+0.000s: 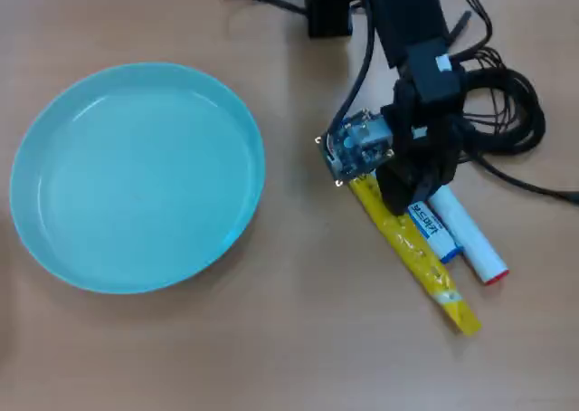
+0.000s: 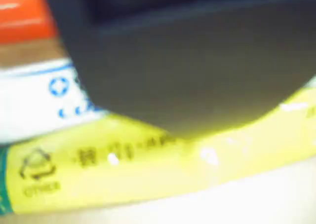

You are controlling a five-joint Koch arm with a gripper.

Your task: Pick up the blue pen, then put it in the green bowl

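arm (image 1: 412, 58) reaches down, gripper (image 1: 403, 198) low over pens | jaws: cannot tell | blue pen (image 1: 432, 230) white, blue print, between sachet (image 1: 416, 257) and red pen (image 1: 470, 239) | bowl (image 1: 136, 176) well apart, at left in overhead view

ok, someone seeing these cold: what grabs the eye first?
The big green bowl fills the left half of the overhead view, with nothing in it. At right, the black arm's end effector is down on a tight cluster: a yellow sachet stick, the blue pen beside it, then a white marker with a red tip. The wrist view is mostly dark blur over the sachet.
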